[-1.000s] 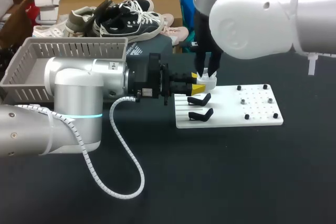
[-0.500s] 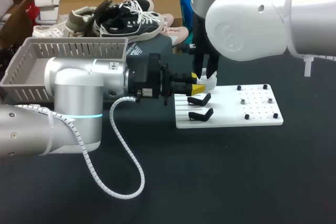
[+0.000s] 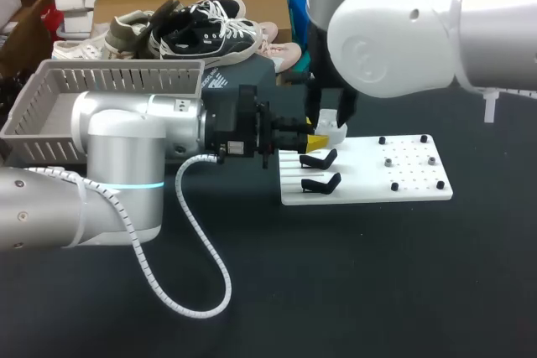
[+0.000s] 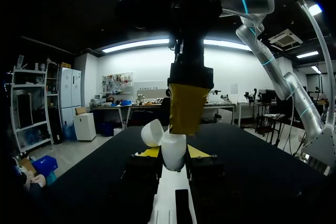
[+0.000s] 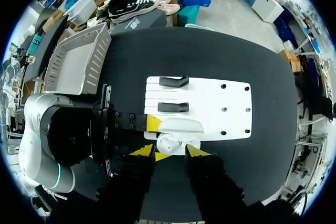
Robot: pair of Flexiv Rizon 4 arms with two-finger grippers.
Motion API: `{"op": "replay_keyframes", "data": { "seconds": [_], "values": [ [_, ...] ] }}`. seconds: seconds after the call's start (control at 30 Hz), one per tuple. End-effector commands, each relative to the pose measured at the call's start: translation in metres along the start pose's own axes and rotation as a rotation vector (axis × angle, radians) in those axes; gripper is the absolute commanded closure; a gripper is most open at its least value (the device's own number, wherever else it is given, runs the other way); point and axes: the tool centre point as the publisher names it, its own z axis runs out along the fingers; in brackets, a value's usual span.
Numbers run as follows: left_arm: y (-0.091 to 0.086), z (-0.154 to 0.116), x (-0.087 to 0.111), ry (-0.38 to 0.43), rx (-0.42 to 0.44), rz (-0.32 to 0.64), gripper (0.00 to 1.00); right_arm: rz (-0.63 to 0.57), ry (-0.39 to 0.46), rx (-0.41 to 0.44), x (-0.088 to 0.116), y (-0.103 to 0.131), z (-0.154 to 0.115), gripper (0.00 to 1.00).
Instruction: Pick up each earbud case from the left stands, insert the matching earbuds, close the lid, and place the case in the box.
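**Left gripper holds the open case at the board's corner**

The left gripper (image 4: 173, 152) is clamped on the white case (image 3: 329, 133), with a yellow tip pressed against each side of its base. The lid (image 4: 153, 132) stands open, tilted off to one side.

In the head view the left arm comes in from 9 o'clock. It holds the case at the 10 o'clock corner of the white board (image 3: 361, 175).

The right gripper (image 3: 331, 116) hangs over the case from 12 o'clock. Its fingers are spread apart, one on either side of the lid, and it grips nothing that shows. In the right wrist view the case lies just ahead of that gripper's yellow tips and between them. Whether they touch it cannot be told.

Two black stands (image 3: 319, 159) sit along the board's 9 o'clock side, one at 6 o'clock of the other, near the case. The grey basket (image 3: 126, 80) rests at the table's 10 o'clock, well apart from the board.
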Motion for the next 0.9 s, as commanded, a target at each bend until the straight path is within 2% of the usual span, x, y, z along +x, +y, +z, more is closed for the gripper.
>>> {"op": "replay_keyframes", "data": {
  "seconds": [0.03, 0.23, 0.3, 0.33, 0.37, 0.4, 0.7, 0.9],
  "values": [
    [-0.001, 0.0, 0.0, -0.001, -0.003, 0.001, 1.0, 0.0, 0.003, 0.002, -0.001, 0.001, 0.0, 0.53],
    [-0.001, 0.0, 0.0, -0.001, -0.003, 0.001, 1.0, 0.002, -0.007, -0.016, 0.002, -0.002, -0.01, 0.51],
    [-0.001, 0.0, 0.0, -0.001, -0.003, 0.001, 1.0, 0.007, -0.016, -0.018, 0.003, -0.004, -0.014, 0.44],
    [-0.001, 0.0, 0.0, -0.001, -0.003, 0.001, 1.0, 0.013, -0.021, -0.02, 0.002, -0.006, -0.017, 0.35],
    [-0.001, 0.0, 0.0, -0.001, -0.003, 0.001, 1.0, 0.022, -0.029, -0.018, 0.001, -0.008, -0.019, 0.14],
    [-0.001, 0.0, 0.0, -0.001, -0.003, 0.001, 1.0, 0.033, -0.036, -0.018, -0.001, -0.01, -0.021, 0.0],
    [-0.001, 0.0, 0.0, -0.001, -0.003, 0.001, 1.0, 0.196, -0.115, 0.031, -0.036, -0.036, -0.02, 0.0],
    [-0.001, 0.0, 0.0, -0.001, -0.003, 0.001, 1.0, 0.249, -0.164, 0.089, -0.054, -0.051, -0.011, 0.0]
  ]
}}
